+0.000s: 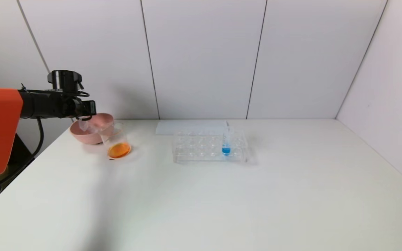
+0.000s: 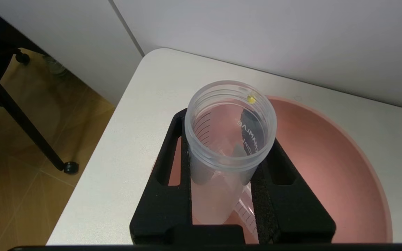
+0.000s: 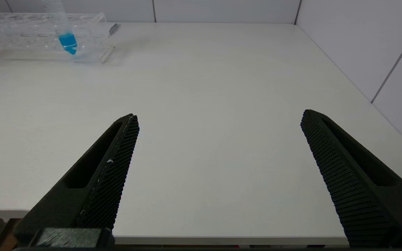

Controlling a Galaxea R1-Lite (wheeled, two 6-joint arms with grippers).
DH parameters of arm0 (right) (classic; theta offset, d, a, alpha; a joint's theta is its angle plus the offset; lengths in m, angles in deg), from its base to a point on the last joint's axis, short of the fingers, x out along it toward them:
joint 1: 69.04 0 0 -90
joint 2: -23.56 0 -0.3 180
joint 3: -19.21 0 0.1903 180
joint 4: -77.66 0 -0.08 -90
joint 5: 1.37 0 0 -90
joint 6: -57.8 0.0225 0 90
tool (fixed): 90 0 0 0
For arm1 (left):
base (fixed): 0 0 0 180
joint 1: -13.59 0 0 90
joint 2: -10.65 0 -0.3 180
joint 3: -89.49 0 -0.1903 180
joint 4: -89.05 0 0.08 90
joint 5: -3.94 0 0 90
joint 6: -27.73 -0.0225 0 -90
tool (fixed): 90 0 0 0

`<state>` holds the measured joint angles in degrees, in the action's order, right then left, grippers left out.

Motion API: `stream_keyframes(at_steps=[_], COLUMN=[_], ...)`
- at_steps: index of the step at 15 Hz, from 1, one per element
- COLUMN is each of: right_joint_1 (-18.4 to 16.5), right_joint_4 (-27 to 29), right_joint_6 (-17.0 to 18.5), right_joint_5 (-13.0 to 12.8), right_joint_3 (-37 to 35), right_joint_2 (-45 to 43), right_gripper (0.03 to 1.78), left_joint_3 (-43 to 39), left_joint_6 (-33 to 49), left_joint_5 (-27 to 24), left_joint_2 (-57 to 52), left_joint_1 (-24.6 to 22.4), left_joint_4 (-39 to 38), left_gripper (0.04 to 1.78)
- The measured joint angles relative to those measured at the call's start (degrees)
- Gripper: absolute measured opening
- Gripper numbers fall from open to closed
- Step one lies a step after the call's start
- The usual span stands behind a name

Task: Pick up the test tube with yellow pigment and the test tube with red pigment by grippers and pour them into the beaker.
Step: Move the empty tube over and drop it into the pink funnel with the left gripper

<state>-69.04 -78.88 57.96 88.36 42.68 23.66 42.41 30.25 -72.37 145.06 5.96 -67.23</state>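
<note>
One beaker (image 1: 116, 143) with orange liquid far left on the bench (image 1: 201, 195), just beside one pink bowl (image 1: 88, 134). Left tool (image 2: 227, 174) clamps one emptied clear tube (image 2: 229, 139), yellow speck at its rim, above the bowl. Right tool (image 3: 218, 153) spread wide; one blue tube (image 1: 226, 142) in one rack (image 1: 209, 146).

Emptied clear test tube (image 2: 229, 139) tilted over pink bowl; beaker (image 1: 116, 141) holds orange liquid.

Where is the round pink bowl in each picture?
Head view: the round pink bowl sits far left on the white table, behind the clear beaker of orange liquid.
Left wrist view: under the left gripper, which grips a clear empty tube.
Right wrist view: not in it.
Shared landmark: that table.
</note>
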Motion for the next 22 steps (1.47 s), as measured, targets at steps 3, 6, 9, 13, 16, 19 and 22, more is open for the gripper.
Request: stream_keyframes(at_steps=[3, 6, 9, 13, 16, 19, 22], right_joint_1=[0.00, 0.00, 0.00, 0.00, 0.00, 0.00, 0.00], right_joint_4=[-0.02, 0.00, 0.00, 0.00, 0.00, 0.00, 0.00], right_joint_6=[0.02, 0.02, 0.02, 0.02, 0.02, 0.02, 0.02], right_joint_5=[0.02, 0.00, 0.00, 0.00, 0.02, 0.02, 0.02], right_joint_3=[0.00, 0.00, 0.00, 0.00, 0.00, 0.00, 0.00], right_joint_2=[0.00, 0.00, 0.00, 0.00, 0.00, 0.00, 0.00], right_gripper=[1.70, 1.70, 1.70, 1.70, 1.70, 1.70, 1.70], left_joint_3=[-0.79, -0.85, -0.77, -1.38, -1.90, -2.23, -1.65], left_joint_6=[-0.05, -0.07, -0.10, -0.11, -0.13, -0.16, -0.21], left_joint_5=[-0.61, -1.12, -1.13, -1.12, -1.21, -2.73, -2.89], left_joint_2=[-0.15, -0.22, -0.37, -0.69, -0.94, -1.27, -1.30], left_joint_1=[0.02, 0.00, 0.00, 0.04, 0.04, -0.02, -0.05], left_joint_4=[-0.02, 0.22, 0.41, 0.39, 0.44, 0.88, 1.46], left_gripper=[0.49, 0.49, 0.49, 0.49, 0.49, 0.56, 0.88])
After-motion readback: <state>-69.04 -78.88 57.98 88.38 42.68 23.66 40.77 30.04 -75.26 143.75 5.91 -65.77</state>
